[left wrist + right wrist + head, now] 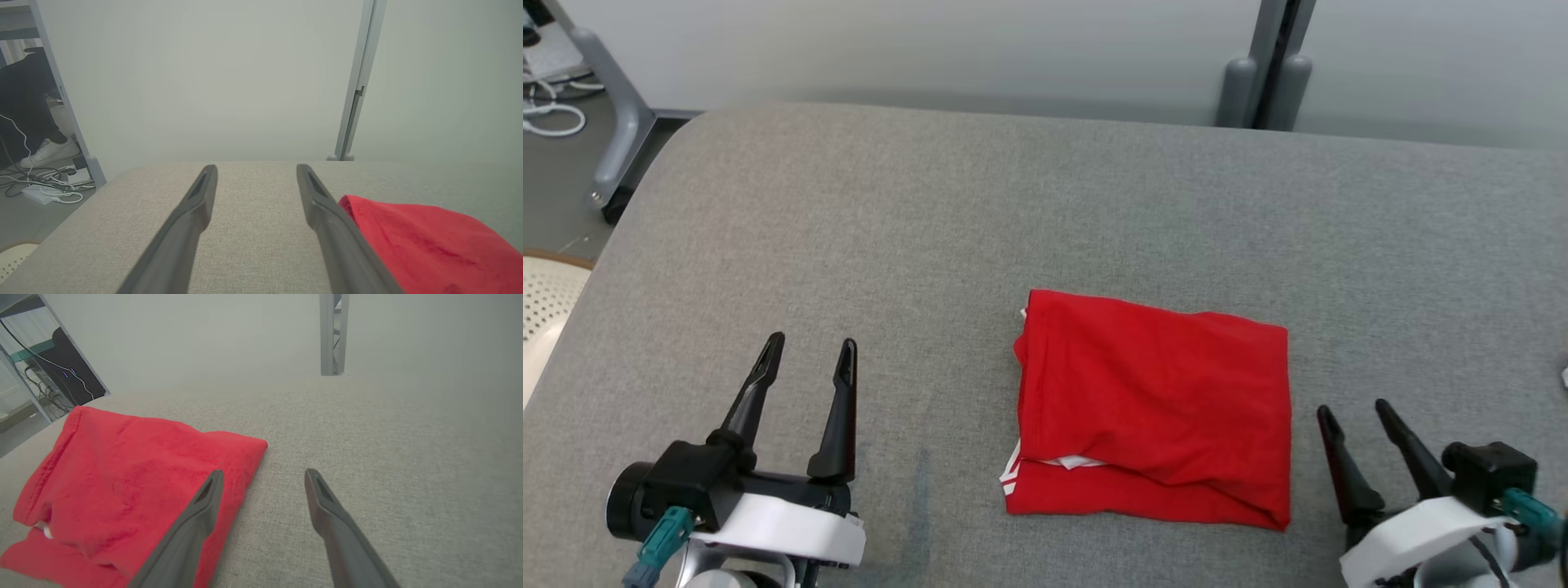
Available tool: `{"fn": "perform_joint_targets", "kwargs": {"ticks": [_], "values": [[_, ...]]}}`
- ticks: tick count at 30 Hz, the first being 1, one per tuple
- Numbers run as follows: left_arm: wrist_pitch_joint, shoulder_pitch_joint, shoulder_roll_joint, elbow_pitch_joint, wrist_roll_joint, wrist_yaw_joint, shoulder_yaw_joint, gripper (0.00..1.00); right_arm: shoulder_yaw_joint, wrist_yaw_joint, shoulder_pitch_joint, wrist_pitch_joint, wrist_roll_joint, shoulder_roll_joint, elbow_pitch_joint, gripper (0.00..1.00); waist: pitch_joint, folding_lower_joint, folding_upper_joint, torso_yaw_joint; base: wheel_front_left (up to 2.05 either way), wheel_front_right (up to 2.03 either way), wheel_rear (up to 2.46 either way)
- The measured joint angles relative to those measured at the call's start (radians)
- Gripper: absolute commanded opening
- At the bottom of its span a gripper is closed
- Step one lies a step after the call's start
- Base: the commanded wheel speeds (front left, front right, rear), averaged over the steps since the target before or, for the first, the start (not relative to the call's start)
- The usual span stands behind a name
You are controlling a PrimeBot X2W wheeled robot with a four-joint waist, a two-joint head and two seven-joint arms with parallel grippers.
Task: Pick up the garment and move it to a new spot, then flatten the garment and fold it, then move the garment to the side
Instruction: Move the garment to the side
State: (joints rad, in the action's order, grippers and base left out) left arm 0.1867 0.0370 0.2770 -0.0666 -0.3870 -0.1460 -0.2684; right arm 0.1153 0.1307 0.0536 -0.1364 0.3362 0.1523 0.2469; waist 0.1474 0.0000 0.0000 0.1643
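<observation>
Left gripper (813, 341) sits at the lower left of the head view with its two dark fingers spread wide and nothing between them, and the right gripper (1354, 410) at the lower right is spread just as wide and equally empty. Between them the red garment (1156, 408) lies on the gray fabric-covered tabletop (931, 212) as a folded rectangle, its slightly longer side running across the robot from left to right, white trim peeking out at its left edge. It lies right of centre: the right fingertips are just beside its right edge, while the left ones are well apart from its left edge. In the left wrist view the left gripper (256, 167) points over bare tabletop, with the garment (433, 245) off beyond its right-hand finger. In the right wrist view the right gripper (264, 473) has the garment (122, 469) to its left; one finger overlaps the cloth's edge there, though whether it touches cannot be told. Since the fold looks done, the shift aside probably suits the nearer right arm.
</observation>
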Motion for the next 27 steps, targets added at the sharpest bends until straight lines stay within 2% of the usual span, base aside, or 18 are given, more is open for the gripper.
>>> {"fn": "perform_joint_targets", "kwargs": {"ticks": [9,14,15,16,17,18,19,27], "values": [[0.025,0.039,-0.012,0.04,0.0,0.007,-0.007,1.0,0.139,0.0,0.114,-0.016,0.066,0.01,0.184,1.0,0.063,0.0,0.0,0.026,0.0,0.0,0.0],[0.033,0.063,-0.016,0.055,0.0,0.013,-0.01,1.0,0.196,0.0,0.16,-0.014,0.106,0.032,0.233,1.0,0.083,0.0,0.0,0.029,0.0,0.0,0.0],[0.034,0.067,-0.016,0.059,0.0,0.014,-0.011,1.0,0.205,0.0,0.169,-0.015,0.115,0.037,0.243,0.92,0.085,0.0,0.0,0.029,0.0,0.0,0.0],[0.035,0.072,-0.016,0.063,0.0,0.014,-0.011,1.0,0.216,0.0,0.175,-0.013,0.126,0.041,0.25,0.47,0.087,0.0001,0.0,0.029,0.0,0.0,0.0],[0.038,0.074,-0.016,0.065,0.0,0.015,-0.01,1.0,0.223,0.0,0.183,-0.013,0.134,0.045,0.254,0.19,0.089,0.0,0.0,0.028,0.0,0.0,0.0],[0.04,0.074,-0.016,0.068,0.0,0.018,-0.011,1.0,0.23,0.0,0.188,-0.014,0.142,0.051,0.258,0.19,0.09,0.0,0.0,0.028,0.0,0.0,0.0],[0.041,0.074,-0.017,0.072,0.0,0.018,-0.011,1.0,0.24,0.0,0.193,-0.013,0.151,0.057,0.263,0.0,0.09,0.0001,0.0,0.028,0.0,0.0,0.0],[0.047,0.08,-0.016,0.095,-0.003,0.021,-0.01,1.0,0.295,0.003,0.225,-0.018,0.173,0.095,0.276,0.0,0.09,0.0,0.0,0.017,0.0,0.0,0.0]]}}
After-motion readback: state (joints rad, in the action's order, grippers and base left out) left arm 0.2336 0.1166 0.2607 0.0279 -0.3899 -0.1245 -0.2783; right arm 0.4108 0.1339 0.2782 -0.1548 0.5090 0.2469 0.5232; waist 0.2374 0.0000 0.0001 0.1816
